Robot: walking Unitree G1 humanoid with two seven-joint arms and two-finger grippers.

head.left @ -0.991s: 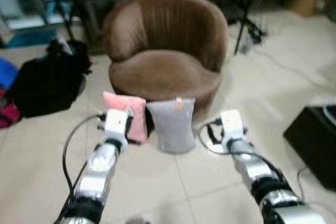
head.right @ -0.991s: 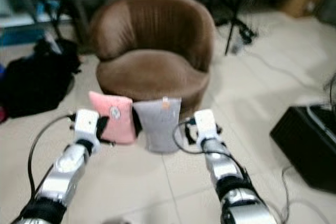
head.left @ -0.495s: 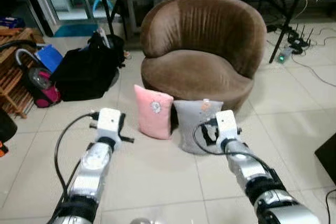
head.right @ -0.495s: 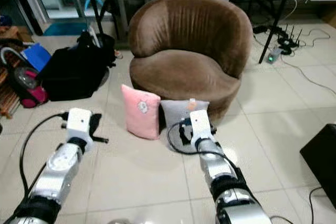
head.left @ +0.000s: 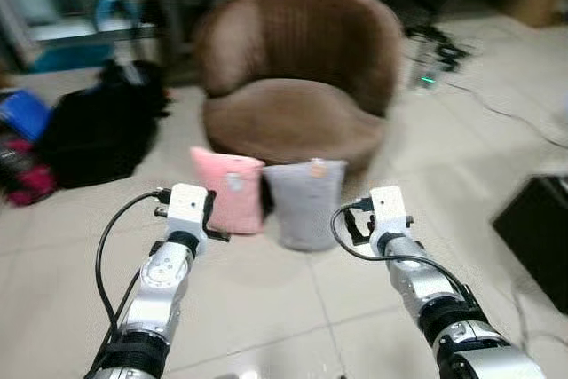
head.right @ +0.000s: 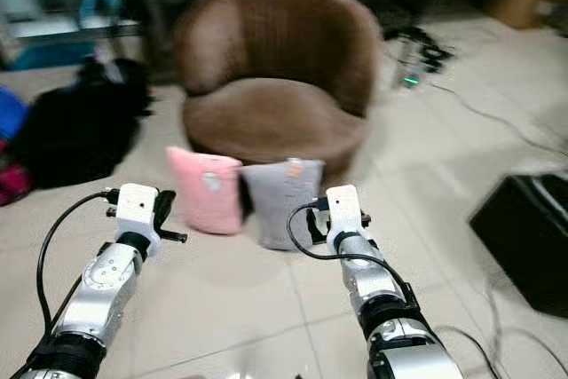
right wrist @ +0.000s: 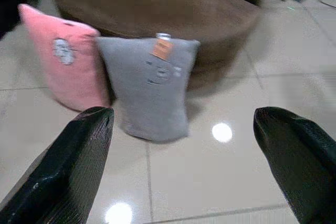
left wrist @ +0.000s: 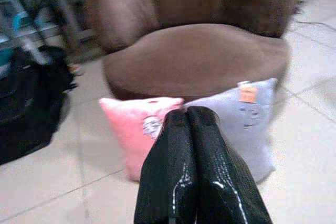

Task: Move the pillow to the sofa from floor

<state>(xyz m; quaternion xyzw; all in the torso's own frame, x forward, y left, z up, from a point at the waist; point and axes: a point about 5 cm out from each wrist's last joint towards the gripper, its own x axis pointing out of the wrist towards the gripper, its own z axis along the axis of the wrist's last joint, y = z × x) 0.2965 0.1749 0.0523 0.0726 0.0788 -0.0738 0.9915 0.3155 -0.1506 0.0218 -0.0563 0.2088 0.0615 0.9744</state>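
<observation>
I see the grey pillow standing upright on the tiled floor, leaning against the front of the brown sofa, with a pink pillow touching its side. My right gripper hovers well away from the grey pillow, jaws spread wide. My left gripper faces the pink pillow, jaws pressed together on nothing.
</observation>
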